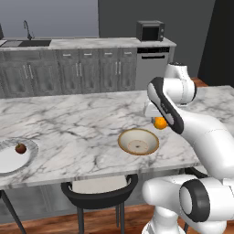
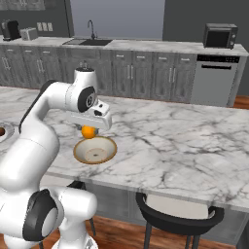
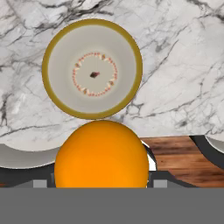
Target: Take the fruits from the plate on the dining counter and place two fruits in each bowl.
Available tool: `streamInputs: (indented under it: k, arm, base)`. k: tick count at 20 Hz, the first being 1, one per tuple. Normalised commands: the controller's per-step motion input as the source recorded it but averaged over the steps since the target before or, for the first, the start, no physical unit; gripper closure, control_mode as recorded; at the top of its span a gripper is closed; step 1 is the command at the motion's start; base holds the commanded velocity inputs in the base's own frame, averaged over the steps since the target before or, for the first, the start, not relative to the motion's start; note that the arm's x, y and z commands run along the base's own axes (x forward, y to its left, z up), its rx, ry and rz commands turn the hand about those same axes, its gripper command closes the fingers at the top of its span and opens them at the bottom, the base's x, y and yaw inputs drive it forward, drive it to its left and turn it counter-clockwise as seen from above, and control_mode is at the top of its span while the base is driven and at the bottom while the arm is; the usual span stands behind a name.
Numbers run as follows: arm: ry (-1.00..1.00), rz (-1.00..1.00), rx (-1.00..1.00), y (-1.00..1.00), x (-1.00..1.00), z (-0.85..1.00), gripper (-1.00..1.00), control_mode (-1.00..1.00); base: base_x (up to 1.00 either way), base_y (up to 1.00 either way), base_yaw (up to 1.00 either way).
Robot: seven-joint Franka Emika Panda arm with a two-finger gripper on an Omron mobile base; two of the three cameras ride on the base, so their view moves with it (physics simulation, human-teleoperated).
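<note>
One smooth round orange fruit (image 3: 101, 154) above glossy tan bowl (image 3: 92, 68).

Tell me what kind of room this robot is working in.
A home-style kitchen with a dining island, rendered in simulation. Signs: the grey cabinets with a sink and faucet, a microwave above a dishwasher, and the marble dining counter with a stool tucked under it.

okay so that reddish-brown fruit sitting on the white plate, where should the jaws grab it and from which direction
Come straight down from above and close the jaws across the widest middle of the reddish-brown fruit. It is small and round, so any pair of opposite sides should serve, and it sits alone on the plate, whose shallow rim would likely hinder a sideways approach.
</note>
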Motion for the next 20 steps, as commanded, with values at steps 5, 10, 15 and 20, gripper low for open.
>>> streamInputs:
  k: [5, 10, 15, 20]
  arm:
    - [-0.02, 0.0, 0.0, 0.21, 0.65, 0.0, 1.0, -1.0]
    - [-0.04, 0.0, 0.0, 0.2, 0.14, -0.15, 1.0, -1.0]
    - [0.01, 0.0, 0.0, 0.12, 0.16, -0.74, 1.0, -1.0]
    - [0.0, 0.0, 0.0, 0.0, 0.35, -0.98, 1.0, -1.0]
  base:
    - [0.0, 0.0, 0.0]
    - [0.0, 0.0, 0.0]
    - [0.0, 0.0, 0.0]
    - [0.0, 0.0, 0.0]
